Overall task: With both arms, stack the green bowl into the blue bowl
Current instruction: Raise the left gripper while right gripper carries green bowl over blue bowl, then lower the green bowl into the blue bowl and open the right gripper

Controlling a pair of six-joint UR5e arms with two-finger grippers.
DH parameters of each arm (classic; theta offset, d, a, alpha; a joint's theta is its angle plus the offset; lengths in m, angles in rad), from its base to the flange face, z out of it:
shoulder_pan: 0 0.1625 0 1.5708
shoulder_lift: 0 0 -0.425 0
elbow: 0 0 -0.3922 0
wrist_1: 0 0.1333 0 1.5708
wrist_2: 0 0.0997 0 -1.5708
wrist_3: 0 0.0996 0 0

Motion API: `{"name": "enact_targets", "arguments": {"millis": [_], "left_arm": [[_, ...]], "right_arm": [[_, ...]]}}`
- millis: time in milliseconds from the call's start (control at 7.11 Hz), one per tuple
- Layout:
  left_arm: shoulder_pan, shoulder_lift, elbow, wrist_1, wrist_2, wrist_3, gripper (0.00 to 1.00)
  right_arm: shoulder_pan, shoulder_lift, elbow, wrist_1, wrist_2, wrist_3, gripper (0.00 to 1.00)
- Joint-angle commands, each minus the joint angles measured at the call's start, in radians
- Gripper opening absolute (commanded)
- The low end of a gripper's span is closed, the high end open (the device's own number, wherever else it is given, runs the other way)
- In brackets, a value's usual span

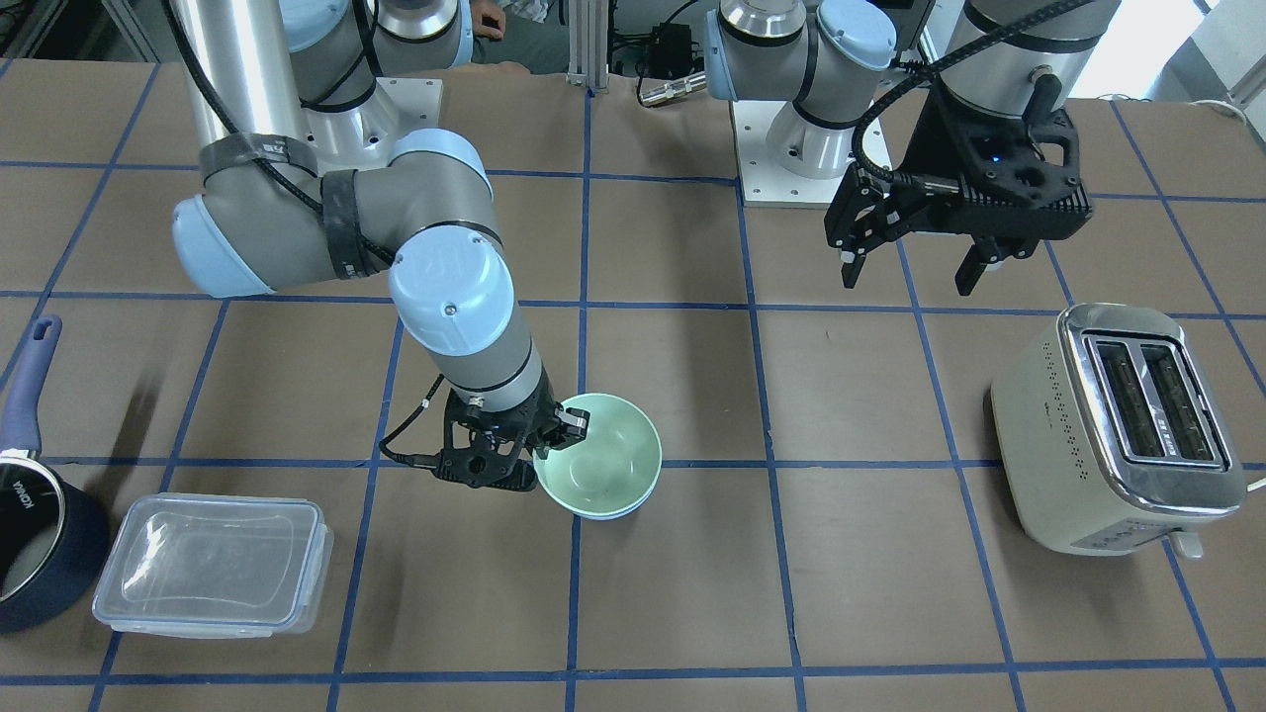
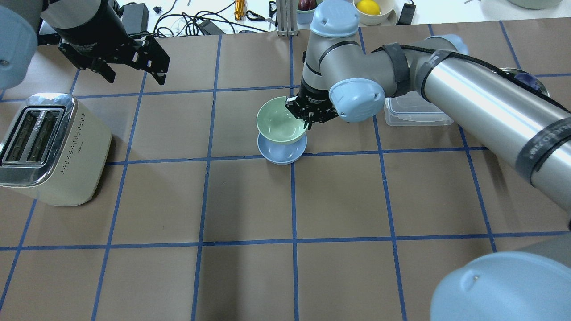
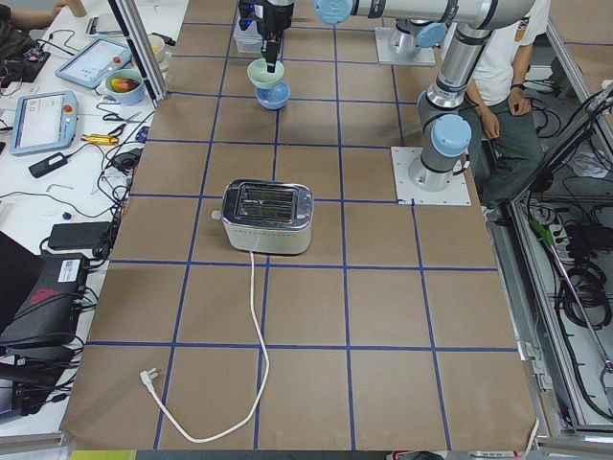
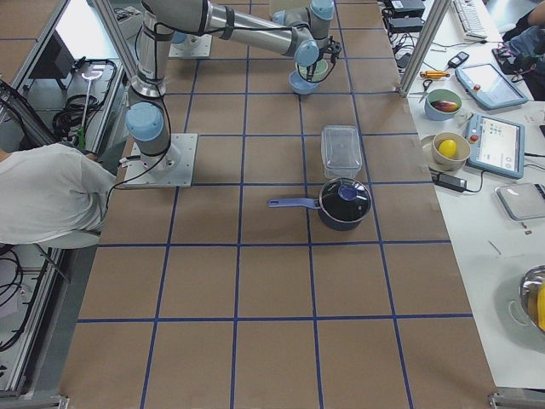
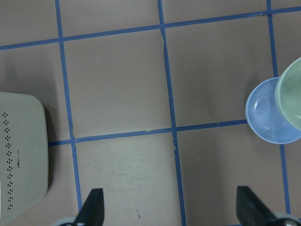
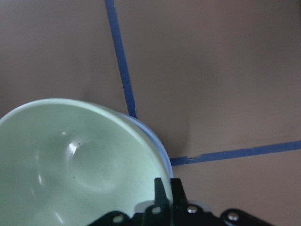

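Note:
My right gripper [image 1: 562,432] is shut on the rim of the green bowl [image 1: 598,455], one finger inside and one outside. The green bowl sits over the blue bowl [image 1: 605,513], of which only a thin edge shows under it. In the overhead view the green bowl [image 2: 280,120] overlaps the far part of the blue bowl [image 2: 282,152], with the right gripper [image 2: 306,123] at its right rim. I cannot tell whether the bowls touch. In the right wrist view the blue rim [image 6: 163,153] peeks out beside the green bowl [image 6: 80,165]. My left gripper [image 1: 910,272] is open, empty and raised, well away from the bowls.
A cream toaster [image 1: 1118,425] stands on the robot's left side. A clear lidded plastic container [image 1: 213,564] and a navy saucepan [image 1: 40,534] stand on the robot's right side. Blue tape lines grid the brown table [image 1: 870,583].

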Motion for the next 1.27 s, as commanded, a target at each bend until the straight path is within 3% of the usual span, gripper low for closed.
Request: {"name": "enact_targets", "arguments": {"millis": [0, 281, 422, 844, 1125], "left_arm": [[0.000, 0.001, -0.003, 0.004, -0.005, -0.011, 1.00], [0.000, -0.001, -0.006, 0.004, -0.008, -0.014, 1.00], [0.000, -0.001, -0.006, 0.004, -0.008, -0.014, 1.00], [0.000, -0.001, -0.007, 0.004, -0.010, -0.014, 1.00], [0.000, -0.001, -0.007, 0.004, -0.010, -0.014, 1.00]], "right_arm": [[0.018, 0.024, 0.013, 0.009, -0.013, -0.005, 0.00], [0.018, 0.032, 0.037, -0.008, -0.010, -0.007, 0.06], [0.016, 0.032, 0.033, -0.007, -0.013, -0.031, 0.99], [-0.058, -0.049, -0.033, 0.082, -0.015, -0.083, 1.00], [-0.159, -0.164, -0.137, 0.351, -0.045, -0.151, 1.00]]}}
